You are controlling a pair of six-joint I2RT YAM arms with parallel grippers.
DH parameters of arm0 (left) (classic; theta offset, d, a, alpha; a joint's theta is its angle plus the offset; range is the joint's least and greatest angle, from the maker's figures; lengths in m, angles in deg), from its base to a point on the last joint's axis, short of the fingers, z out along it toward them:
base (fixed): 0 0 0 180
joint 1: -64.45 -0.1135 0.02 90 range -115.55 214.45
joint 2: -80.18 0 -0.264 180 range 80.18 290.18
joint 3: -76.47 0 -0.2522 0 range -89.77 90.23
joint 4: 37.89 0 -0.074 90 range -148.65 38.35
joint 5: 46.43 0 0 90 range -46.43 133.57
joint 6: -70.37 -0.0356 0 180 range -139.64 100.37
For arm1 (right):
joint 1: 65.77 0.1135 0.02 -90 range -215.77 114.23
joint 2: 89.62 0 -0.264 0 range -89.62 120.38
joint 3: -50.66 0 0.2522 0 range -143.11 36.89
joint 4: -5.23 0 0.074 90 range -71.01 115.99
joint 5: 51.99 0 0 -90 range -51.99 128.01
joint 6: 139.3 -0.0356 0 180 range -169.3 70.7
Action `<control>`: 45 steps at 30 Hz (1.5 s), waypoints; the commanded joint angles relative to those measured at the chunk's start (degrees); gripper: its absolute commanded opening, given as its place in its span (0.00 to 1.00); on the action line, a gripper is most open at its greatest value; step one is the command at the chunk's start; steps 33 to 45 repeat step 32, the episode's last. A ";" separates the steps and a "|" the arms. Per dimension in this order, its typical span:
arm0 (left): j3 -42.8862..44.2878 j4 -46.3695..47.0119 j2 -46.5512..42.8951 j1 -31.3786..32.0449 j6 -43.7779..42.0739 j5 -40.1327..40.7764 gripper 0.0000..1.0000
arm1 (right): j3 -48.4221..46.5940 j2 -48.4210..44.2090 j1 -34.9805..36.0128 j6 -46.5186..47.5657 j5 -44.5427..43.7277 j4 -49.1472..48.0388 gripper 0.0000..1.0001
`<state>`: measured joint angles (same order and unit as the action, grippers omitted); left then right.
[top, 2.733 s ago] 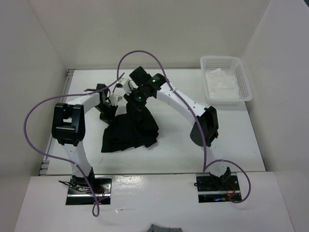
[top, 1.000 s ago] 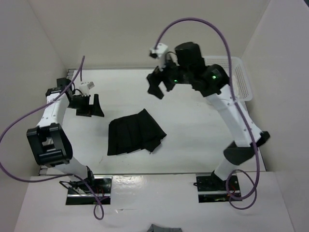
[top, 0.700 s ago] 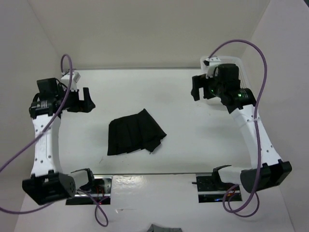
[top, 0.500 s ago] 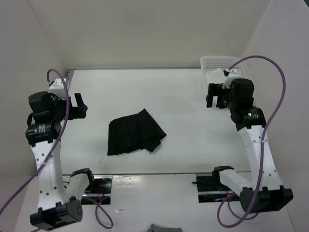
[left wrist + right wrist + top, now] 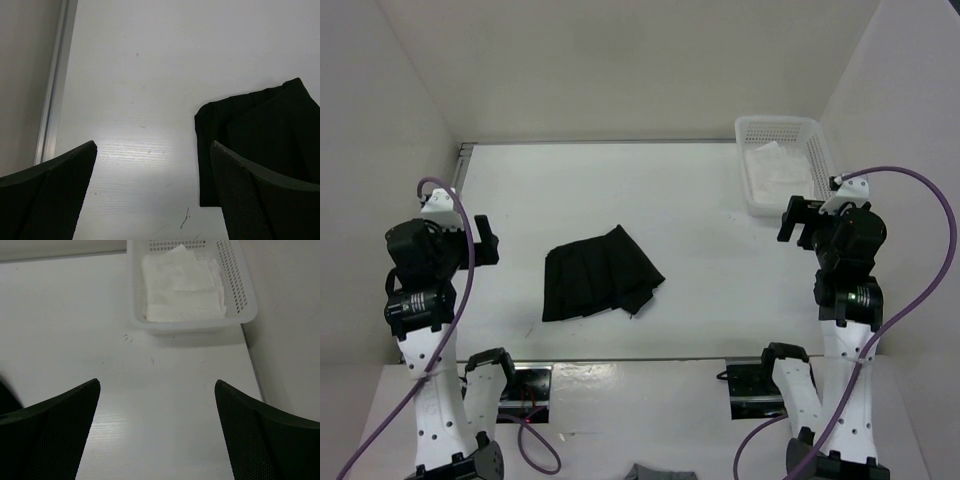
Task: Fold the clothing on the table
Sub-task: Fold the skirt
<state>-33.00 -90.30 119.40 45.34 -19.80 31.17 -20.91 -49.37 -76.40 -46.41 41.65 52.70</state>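
The black skirt [image 5: 600, 272] lies folded in a small heap near the middle of the table [image 5: 700, 200], a bit to the left. The left claw [image 5: 483, 240] is wide open and holds nothing. It is at the left side, apart from the skirt. The right claw [image 5: 800, 218] is wide open and empty too. It is at the right side, near the white basket [image 5: 823, 160] in the far right corner. A white cloth [image 5: 775, 170] lies in the basket.

The black pleated skirt [image 5: 600, 272] is lying folded into a compact, slightly skewed bundle near the middle of the white tabletop [image 5: 700, 220].
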 commanded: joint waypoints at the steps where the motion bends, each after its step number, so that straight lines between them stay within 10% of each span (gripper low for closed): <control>1: -0.35 1.30 -1.08 -0.49 -1.42 -0.44 1.00 | 0.67 -2.45 -2.28 0.88 -0.04 -2.95 0.99; 45: -1.49 2.36 -2.22 -1.63 -1.95 -1.83 1.00 | 1.73 -1.40 -4.31 3.08 2.25 -2.95 0.99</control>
